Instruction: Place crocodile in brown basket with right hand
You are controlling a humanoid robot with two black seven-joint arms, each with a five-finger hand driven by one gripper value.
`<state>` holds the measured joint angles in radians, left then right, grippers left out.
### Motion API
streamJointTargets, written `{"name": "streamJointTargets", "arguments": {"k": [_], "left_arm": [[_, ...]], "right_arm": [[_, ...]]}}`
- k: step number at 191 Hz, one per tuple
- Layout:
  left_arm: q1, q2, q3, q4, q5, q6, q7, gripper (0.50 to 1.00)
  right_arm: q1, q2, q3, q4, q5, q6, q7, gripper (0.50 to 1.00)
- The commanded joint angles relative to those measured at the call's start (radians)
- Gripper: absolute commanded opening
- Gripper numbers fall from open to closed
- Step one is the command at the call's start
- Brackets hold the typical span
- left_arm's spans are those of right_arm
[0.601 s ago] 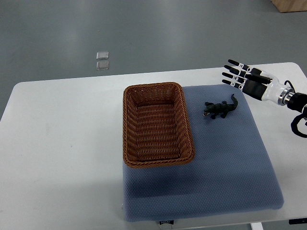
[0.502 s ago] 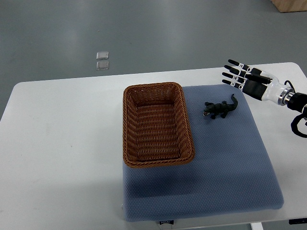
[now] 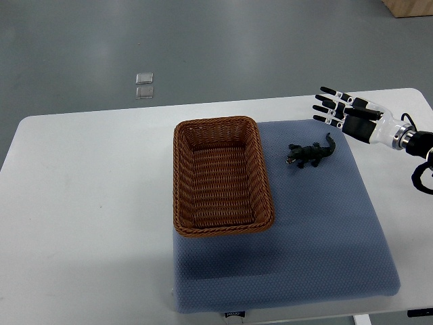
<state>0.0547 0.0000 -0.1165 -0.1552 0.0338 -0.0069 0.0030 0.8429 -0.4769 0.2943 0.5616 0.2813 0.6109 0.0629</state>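
While lying on the blue mat just right of the brown basket, apart from the right hand hovering empty with fingers spread, crocodile looks light, stiff, likely plastic; best pinched across the midbody, not the thin tail.

1. This looks like a robot lab or test room rather than a home.
2. A bare white counter stands on a plain grey floor that fills the top of the frame.
3. A blue pad covers the counter's right half as a work mat.
4. A robot hand reaches in from the right edge.
5. A wooden box corner shows at upper right.
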Motion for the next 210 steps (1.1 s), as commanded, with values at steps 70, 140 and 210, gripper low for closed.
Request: {"name": "streamJointTargets", "arguments": {"k": [70,140,210], "left_arm": [[-0.001,0.0,0.0,-0.001,0.0,0.001,0.0,1.0],[-0.001,0.0,0.0,-0.001,0.0,0.001,0.0,1.0],[-0.001,0.0,0.0,-0.001,0.0,0.001,0.0,1.0]], "right_arm": [[0.048,-0.011,-0.001,0.0,-0.188,0.0,0.137,0.932],[0.053,-0.035,-0.003,0.0,-0.231,0.0,0.153,0.932],[0.12,-0.065,-0.001,0.001,-0.811,0.0,0.443,0.93]]}}
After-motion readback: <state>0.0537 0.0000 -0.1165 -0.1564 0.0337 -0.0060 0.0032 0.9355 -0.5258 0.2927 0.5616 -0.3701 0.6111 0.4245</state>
